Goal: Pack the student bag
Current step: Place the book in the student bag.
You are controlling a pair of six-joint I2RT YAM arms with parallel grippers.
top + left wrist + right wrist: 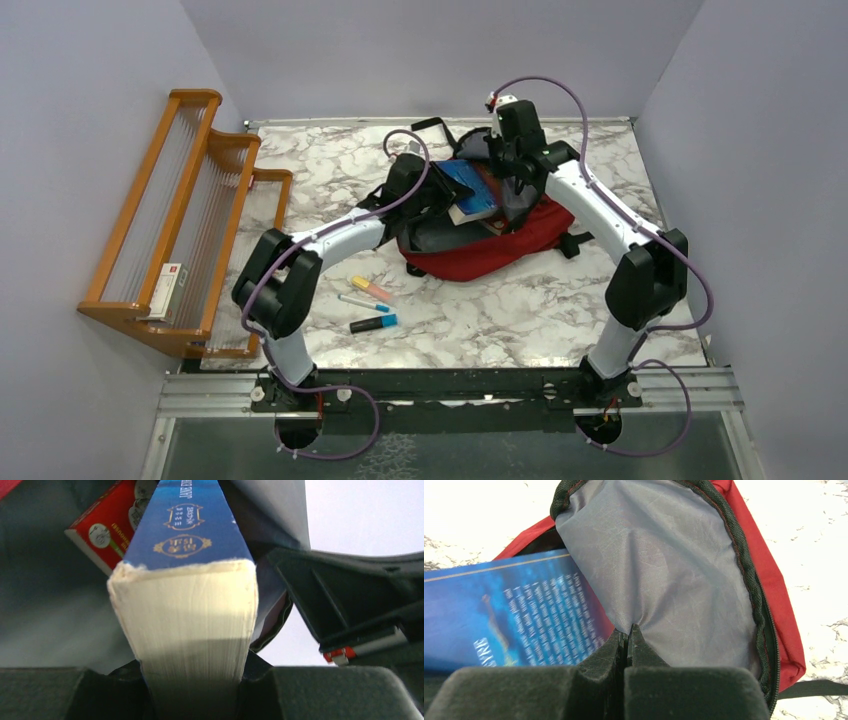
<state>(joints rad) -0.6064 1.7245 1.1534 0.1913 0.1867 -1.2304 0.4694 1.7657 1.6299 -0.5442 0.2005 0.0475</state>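
Marble-patterned bench sits between pale walls, and bare surface runs from the right claw out to the bench's right edge. A wooden rack lines the left edge, well apart from the left claw.

The student bag lies at mid-bench directly under both claws, mouth open, with its black zipper rim exposed. The right claw is clenched on a fold of the bag's grey lining, at the flap's edge.

The left claw grasps a thick blue book by its near end, page edge toward the wrist. The book's far end reaches into the bag mouth beside the lifted flap. A red-covered item lies under the book inside the bag.

Three markers lie on the bench nearer the bases than the left claw, apart from the bag. A small box rests in the rack.
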